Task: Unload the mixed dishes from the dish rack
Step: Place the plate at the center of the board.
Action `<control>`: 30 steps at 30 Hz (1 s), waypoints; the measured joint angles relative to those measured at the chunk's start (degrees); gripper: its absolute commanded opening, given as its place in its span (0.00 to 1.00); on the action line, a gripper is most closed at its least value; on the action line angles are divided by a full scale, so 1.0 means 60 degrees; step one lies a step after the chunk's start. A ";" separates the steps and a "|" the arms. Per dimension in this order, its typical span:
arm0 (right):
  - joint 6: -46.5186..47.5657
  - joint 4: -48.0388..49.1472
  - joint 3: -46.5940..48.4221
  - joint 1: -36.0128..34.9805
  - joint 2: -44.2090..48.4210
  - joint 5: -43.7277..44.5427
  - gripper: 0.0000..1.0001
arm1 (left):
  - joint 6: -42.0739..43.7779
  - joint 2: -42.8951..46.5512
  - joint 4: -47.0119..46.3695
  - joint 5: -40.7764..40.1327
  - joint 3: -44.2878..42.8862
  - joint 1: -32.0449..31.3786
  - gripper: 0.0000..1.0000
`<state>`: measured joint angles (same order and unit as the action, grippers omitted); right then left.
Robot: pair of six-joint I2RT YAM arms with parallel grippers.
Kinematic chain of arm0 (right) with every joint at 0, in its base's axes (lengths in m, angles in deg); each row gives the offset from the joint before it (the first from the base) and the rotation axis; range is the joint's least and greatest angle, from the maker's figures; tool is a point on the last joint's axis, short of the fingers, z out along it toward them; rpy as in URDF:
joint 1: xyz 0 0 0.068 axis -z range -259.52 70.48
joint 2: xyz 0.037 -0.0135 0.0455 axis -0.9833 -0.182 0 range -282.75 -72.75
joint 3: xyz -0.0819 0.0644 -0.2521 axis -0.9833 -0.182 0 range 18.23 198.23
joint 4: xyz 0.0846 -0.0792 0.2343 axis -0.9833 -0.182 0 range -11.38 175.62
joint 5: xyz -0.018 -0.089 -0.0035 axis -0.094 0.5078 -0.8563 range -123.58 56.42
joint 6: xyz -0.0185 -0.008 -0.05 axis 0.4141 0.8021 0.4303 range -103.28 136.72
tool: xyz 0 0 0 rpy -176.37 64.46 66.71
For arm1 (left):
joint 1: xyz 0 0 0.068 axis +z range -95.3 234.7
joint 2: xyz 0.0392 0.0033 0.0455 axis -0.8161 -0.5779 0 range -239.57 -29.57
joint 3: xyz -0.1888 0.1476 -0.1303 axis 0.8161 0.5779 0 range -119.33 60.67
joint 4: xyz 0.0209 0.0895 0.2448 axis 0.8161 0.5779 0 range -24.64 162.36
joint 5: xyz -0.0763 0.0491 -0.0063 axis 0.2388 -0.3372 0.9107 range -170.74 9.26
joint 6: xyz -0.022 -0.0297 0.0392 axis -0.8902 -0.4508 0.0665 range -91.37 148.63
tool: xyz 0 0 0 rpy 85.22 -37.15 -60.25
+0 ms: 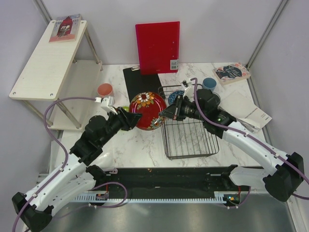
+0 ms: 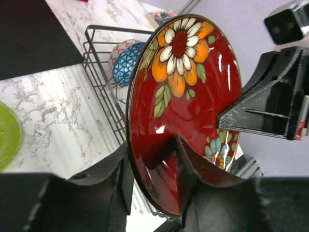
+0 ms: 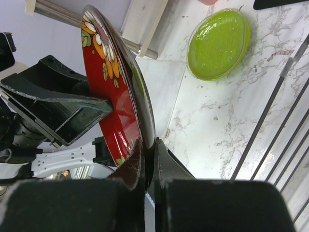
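The dark red plate [image 1: 147, 110] stands on edge above the desk [image 1: 130, 150], just left of the dish rack [image 1: 190, 155]. The right gripper [image 1: 167, 113] is pinched tight on its rim. The left gripper [image 1: 131, 117] straddles the opposite rim, partly closed; I cannot tell whether it grips.

The red plate [image 2: 188, 111] is hiding part of the patterned bowl [image 2: 126, 63] beyond the left jaws — the green dish [image 2: 7, 137] beside them is running off the view's edge. Between the right jaws its rim is lying hidden.
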<state>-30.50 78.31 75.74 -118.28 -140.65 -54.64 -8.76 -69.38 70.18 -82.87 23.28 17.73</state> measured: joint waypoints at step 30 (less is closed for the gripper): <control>0.2138 -0.2677 0.0295 -0.0004 0.0845 0.5136 0.90 | -0.0433 0.0215 0.2218 -0.0659 0.0197 0.1122 0.02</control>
<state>-17.67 62.25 77.51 -118.30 -135.58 -23.82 -11.36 -68.09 83.49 -86.83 24.46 24.46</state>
